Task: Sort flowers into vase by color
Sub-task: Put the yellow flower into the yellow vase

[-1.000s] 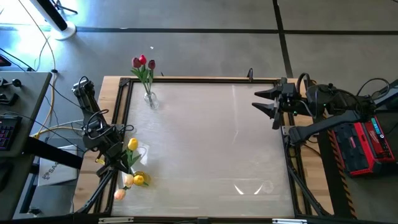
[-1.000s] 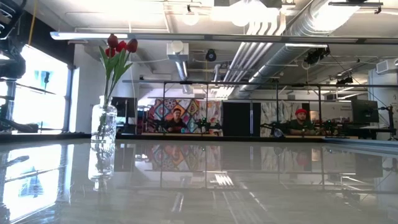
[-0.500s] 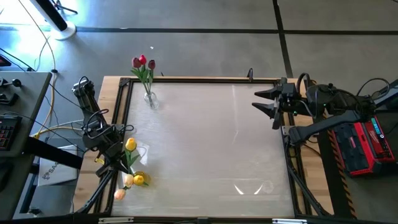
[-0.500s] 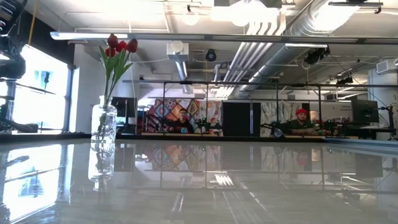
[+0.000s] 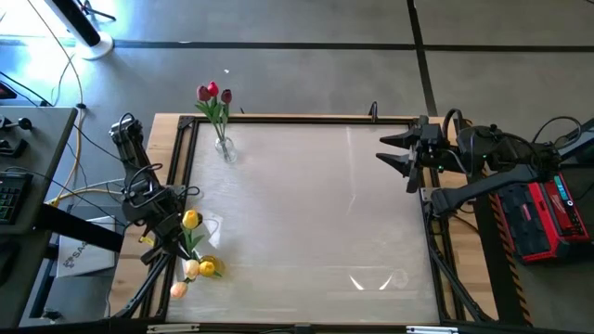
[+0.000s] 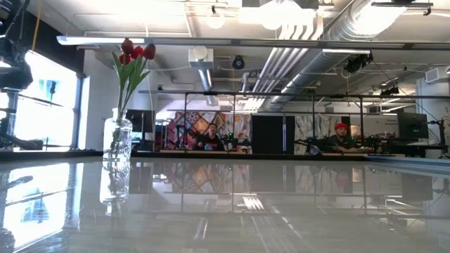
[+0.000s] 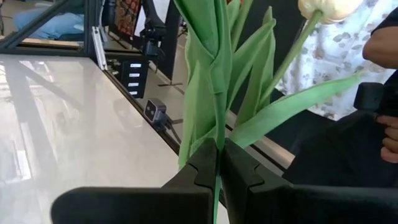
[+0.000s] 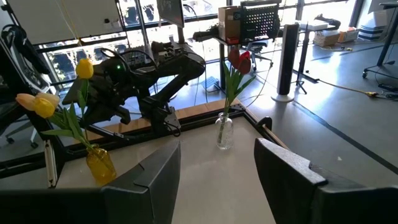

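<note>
Flowers are nearly sorted: red tulips [image 5: 213, 91] fill the clear vase [image 5: 224, 148]; your left hand [image 5: 165, 229] grips the yellow tulip [image 5: 191, 220] above the amber vase [image 8: 100, 165]; right hand [image 5: 397, 158] waits released.

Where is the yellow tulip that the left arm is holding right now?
In the high view the yellow tulip is at the table's left edge, its stem pinched in the shut left end effector, just above the yellow vase holding the other yellow and cream flowers.
</note>
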Available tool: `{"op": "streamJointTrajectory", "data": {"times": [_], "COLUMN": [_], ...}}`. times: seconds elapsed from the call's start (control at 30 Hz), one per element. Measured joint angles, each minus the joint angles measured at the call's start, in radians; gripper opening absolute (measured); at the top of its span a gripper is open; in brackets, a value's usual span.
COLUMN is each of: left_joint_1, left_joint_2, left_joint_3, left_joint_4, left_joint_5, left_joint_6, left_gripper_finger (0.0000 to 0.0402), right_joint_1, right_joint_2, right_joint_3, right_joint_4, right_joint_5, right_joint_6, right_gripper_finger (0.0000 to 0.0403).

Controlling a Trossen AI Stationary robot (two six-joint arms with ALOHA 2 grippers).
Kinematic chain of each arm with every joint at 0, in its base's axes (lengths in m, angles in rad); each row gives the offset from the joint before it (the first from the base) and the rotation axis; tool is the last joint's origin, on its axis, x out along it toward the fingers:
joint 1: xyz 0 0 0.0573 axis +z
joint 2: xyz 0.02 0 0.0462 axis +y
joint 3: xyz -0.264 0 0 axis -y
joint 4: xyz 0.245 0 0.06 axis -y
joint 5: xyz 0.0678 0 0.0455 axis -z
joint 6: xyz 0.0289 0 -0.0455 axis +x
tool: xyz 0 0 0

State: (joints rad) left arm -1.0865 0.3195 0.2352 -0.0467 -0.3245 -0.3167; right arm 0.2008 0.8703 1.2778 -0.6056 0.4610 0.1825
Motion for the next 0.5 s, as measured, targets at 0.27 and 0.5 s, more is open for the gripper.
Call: {"op": "streamJointTrajectory", "data": {"times": [0.27, 0.5], "left_joint_1": [-0.049, -0.083], "left_joint_2": [0.0, 0.0], "left_joint_3": [0.0, 0.0], "left_joint_4": [0.02, 0.03], "left_joint_5": [-0.069, -0.084], "left_joint_6": [0.037, 0.07], "left_gripper_finger": [0.0, 0.0], "right_joint_1": [0.0, 0.0], "right_joint_2": [0.0, 0.0], "right_joint_3": [0.0, 0.0], "right_joint_4": [0.0, 0.0], "right_joint_5": [0.0, 0.0], "right_joint_6": [0.0, 0.0], "right_gripper_finger": [0.0195, 0.0195]}}
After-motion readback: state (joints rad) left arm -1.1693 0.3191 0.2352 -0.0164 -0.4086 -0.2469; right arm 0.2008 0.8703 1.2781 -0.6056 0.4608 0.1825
